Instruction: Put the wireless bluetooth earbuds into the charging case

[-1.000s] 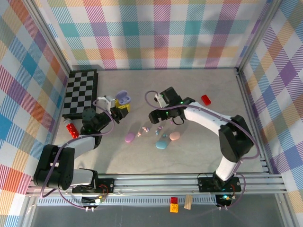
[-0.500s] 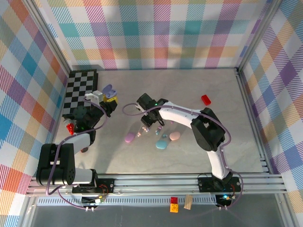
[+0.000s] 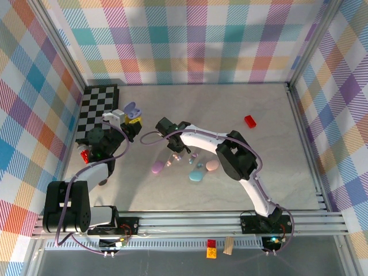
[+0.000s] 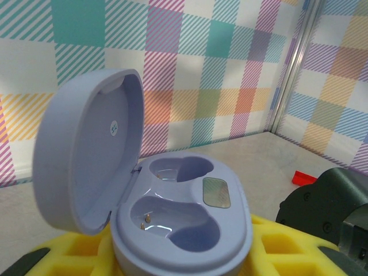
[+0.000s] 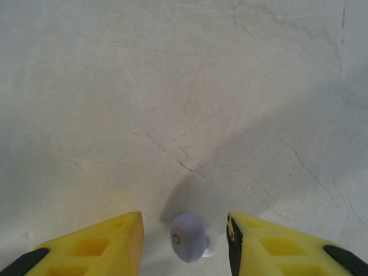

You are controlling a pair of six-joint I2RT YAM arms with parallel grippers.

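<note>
Lilac earbud bracketed for pickup, open case waiting empty.
From above, my left jaws pinch the open lilac case (image 3: 132, 108) over the table's (image 3: 259, 172) left side, holding it ready to receive; my right jaws hang mid-table. On the left wrist view the lid is up and both wells are empty. On the right wrist view the jaws are spread either side of the lilac earbud (image 5: 188, 237), not yet gripping.
</note>
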